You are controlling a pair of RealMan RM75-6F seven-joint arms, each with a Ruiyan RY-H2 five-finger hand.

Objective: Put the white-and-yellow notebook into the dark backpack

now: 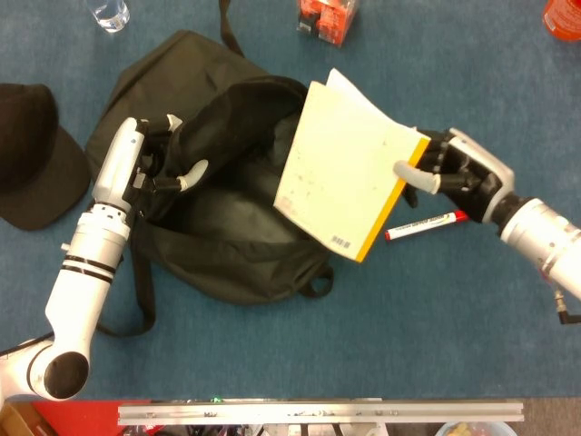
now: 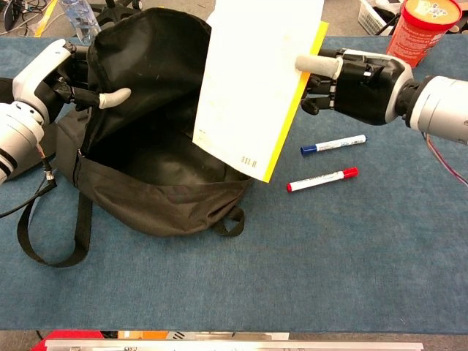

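Observation:
My right hand (image 1: 454,173) (image 2: 349,77) grips the white-and-yellow notebook (image 1: 343,182) (image 2: 252,80) by its yellow spine edge. The notebook hangs tilted in the air over the right side of the dark backpack's (image 1: 227,218) (image 2: 157,153) mouth, its lower corner just above the rim. My left hand (image 1: 159,163) (image 2: 62,73) grips the backpack's top flap and holds it up, so the bag stands wide open with its dark inside showing.
A red marker (image 1: 427,225) (image 2: 322,179) and a blue marker (image 2: 333,145) lie on the blue table right of the bag. A black cap (image 1: 32,154) sits at the far left. A red box (image 1: 325,18), a water bottle (image 1: 109,13) and a red can (image 2: 413,25) stand at the back.

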